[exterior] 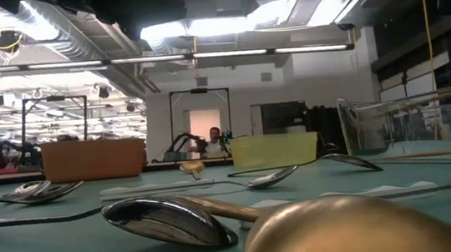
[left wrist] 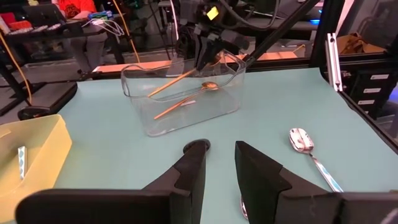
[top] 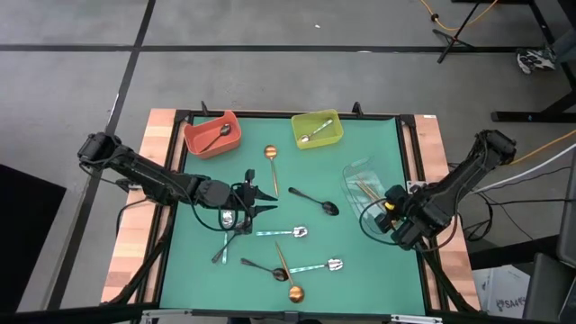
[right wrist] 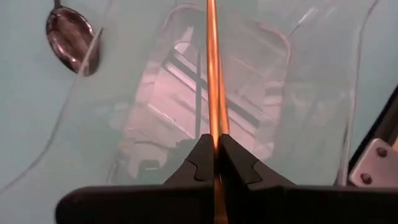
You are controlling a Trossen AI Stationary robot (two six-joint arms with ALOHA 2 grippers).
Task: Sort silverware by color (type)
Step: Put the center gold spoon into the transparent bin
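right gripper (right wrist: 214,152) pinching copper spoon (right wrist: 212,68) | clear bin (left wrist: 180,93): apparently two copper spoons | left gripper (left wrist: 219,149) parted, empty

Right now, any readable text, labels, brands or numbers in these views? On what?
Nothing can be read.
Box on the floor: printed lettering, too small to read.
Yellow tag above the clear bin: no readable writing.

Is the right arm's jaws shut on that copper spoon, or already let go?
Shut on it. In the right wrist view the right gripper pinches the copper spoon's handle between closed jaws, above the clear bin.
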